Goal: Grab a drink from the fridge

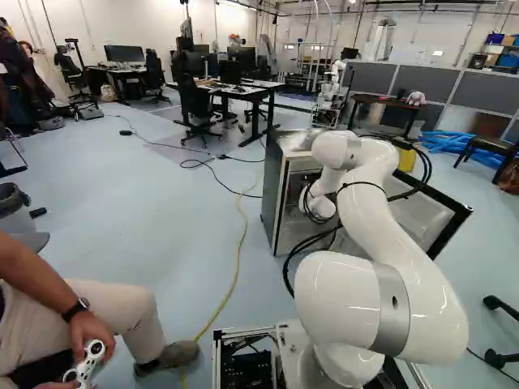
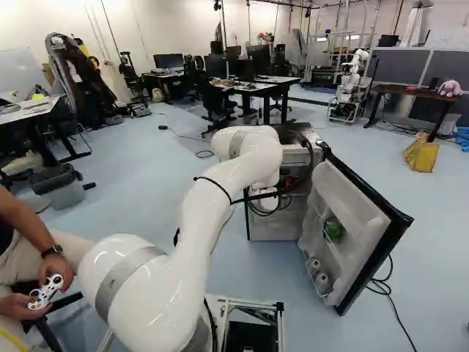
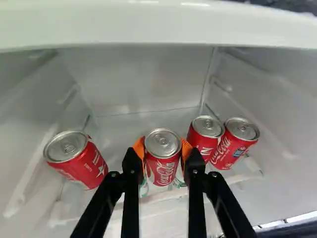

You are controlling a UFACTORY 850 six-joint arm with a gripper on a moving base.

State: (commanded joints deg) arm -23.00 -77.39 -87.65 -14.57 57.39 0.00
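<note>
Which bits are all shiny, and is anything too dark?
Wrist view: light glints on top of the held can, with white streaks on the fridge's front edge; left base view: bright shine on the arm; right base view: dim inside the fridge behind it.

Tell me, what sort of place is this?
Probably a robotics lab or workshop. Desks with monitors stand further back, another robot with a similar white arm stands across the room, and an open fridge sits out on the bare floor.
</note>
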